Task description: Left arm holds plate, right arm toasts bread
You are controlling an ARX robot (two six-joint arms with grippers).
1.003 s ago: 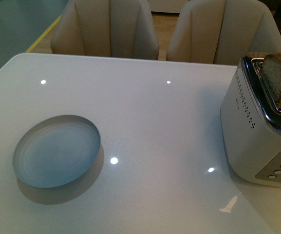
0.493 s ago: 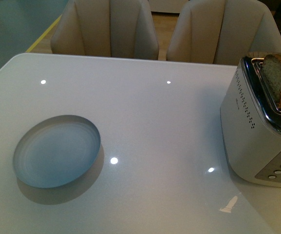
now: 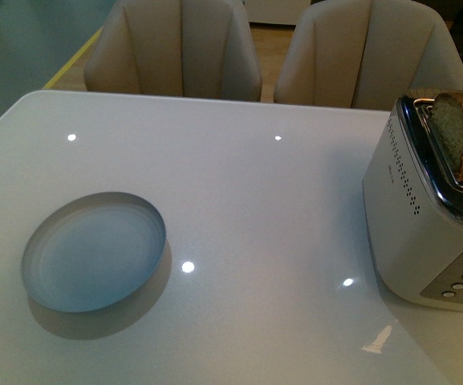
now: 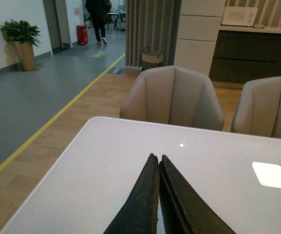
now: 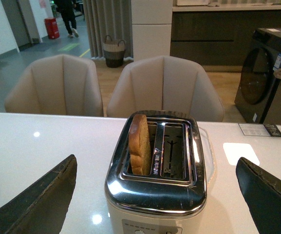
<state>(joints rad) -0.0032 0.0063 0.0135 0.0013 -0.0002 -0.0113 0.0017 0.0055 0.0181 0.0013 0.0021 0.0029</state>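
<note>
We judge the step in hand to be the opening reach: our left arm must go to the plate [image 3: 93, 251], lying untouched on the worktop [image 3: 263, 208] at near left, and should take its rim squarely. The bread [image 5: 140, 144] stands upright in one slot of the toaster [image 5: 158, 175] at right, so our right arm should come down straight. Left fingers [image 4: 147, 200] are pressed together, holding nothing; right fingers [image 5: 35, 202] are spread wide, empty, flanking the toaster.
</note>
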